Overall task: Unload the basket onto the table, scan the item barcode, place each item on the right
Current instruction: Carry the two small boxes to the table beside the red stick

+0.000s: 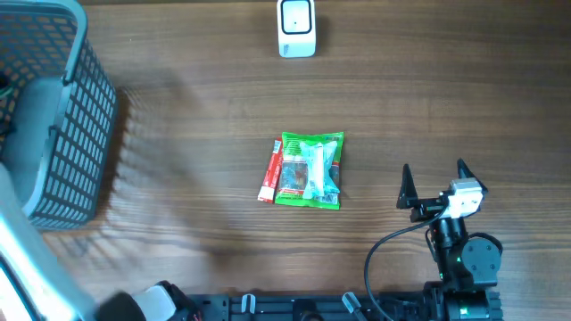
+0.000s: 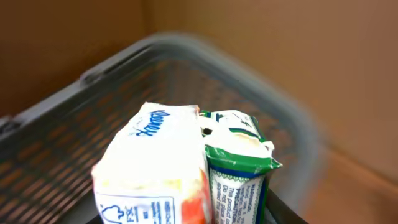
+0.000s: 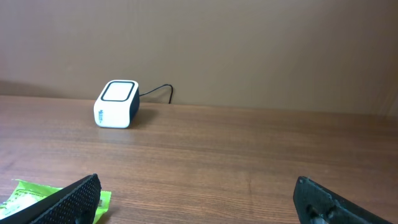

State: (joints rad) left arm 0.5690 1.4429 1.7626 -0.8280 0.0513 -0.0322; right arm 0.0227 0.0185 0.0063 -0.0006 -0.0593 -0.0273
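While your right gripper [image 1: 434, 167] gapes empty: green packet [image 1: 308, 169] mid-desk, scanner [image 1: 296, 28] at far edge, basket [image 1: 80, 152] at left edge; left gripper's state you cannot tell.

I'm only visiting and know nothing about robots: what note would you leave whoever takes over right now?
Right gripper: open, empty, off to the right.
Left gripper: at the grey mesh basket, fingers hidden behind a white-and-blue packet and a green-and-white packet; grip unclear.
Green plastic packet lies mid-table; small white box scanner stands at the far edge.
Nothing is at the scanner yet; scanning remains.
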